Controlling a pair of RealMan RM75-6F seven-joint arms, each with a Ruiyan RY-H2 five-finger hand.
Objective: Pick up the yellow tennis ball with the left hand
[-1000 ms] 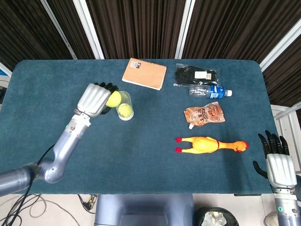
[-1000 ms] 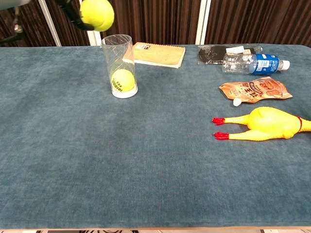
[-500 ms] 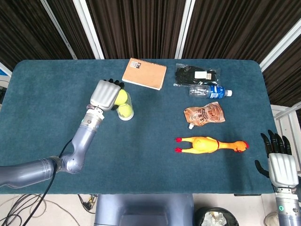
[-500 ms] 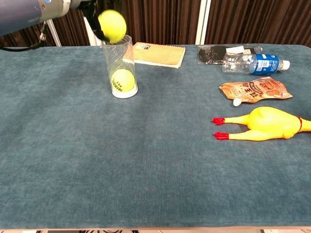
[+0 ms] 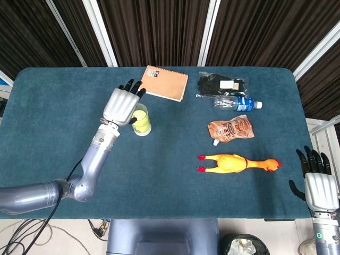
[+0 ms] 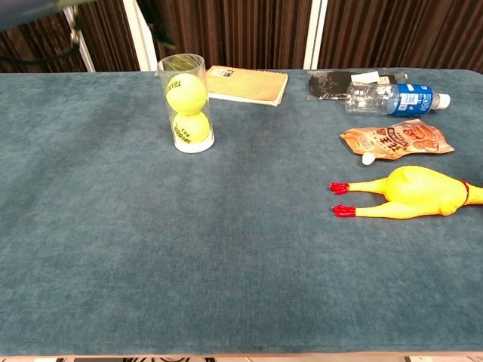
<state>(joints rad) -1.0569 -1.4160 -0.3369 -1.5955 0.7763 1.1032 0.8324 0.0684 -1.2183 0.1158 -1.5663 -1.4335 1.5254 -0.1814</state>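
Two yellow tennis balls sit stacked inside a clear plastic tube (image 6: 186, 102) standing upright on the table. The upper ball (image 6: 186, 93) rests on the lower ball (image 6: 190, 127). In the head view the tube (image 5: 141, 119) shows from above with a ball inside. My left hand (image 5: 122, 104) hovers just left of and above the tube, fingers spread, holding nothing. My right hand (image 5: 315, 183) hangs off the table's front right corner, fingers extended and empty. The chest view shows part of my left hand but not my right.
An orange notebook (image 5: 162, 83) lies behind the tube. At the right are a black glove packet (image 5: 221, 84), a water bottle (image 5: 236, 103), a brown snack pouch (image 5: 230, 129) and a rubber chicken (image 5: 237, 163). The teal table (image 6: 226, 249) spreads in front.
My left hand carried a tennis ball over the tube and let it go. The ball now sits inside on top of the other one, and the hand's fingers have spread.
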